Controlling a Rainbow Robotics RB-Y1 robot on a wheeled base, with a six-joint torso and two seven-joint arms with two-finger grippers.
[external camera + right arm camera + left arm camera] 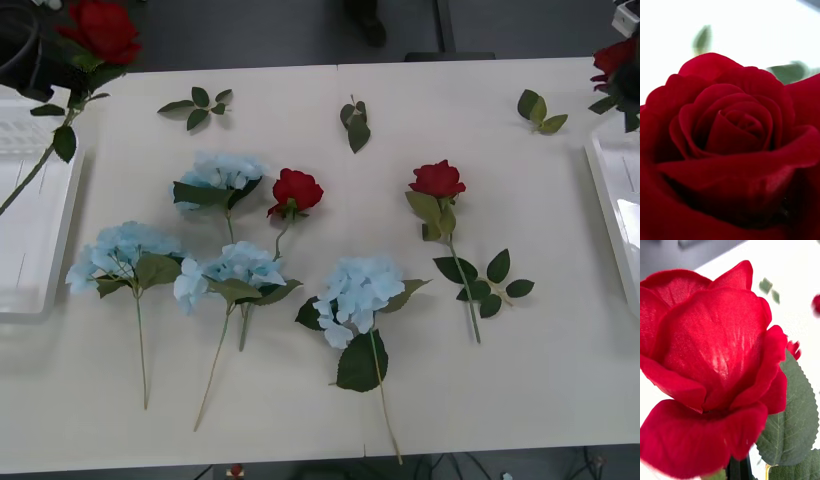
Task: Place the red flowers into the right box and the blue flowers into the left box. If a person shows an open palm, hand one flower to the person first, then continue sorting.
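My left gripper is raised at the far left, shut on the stem of a red flower; its stem hangs down over the left box. That bloom sits close in the left wrist view. At the far right my right gripper is shut on another red flower, just beyond the right box; that bloom faces the right wrist camera. Two red flowers and several blue flowers lie on the table. The fingers are hidden behind the blooms.
Loose green leaf sprigs lie on the white table at the back left, back middle and back right, with one more beside the right rose's stem. The blue flowers' stems reach toward the table's front edge.
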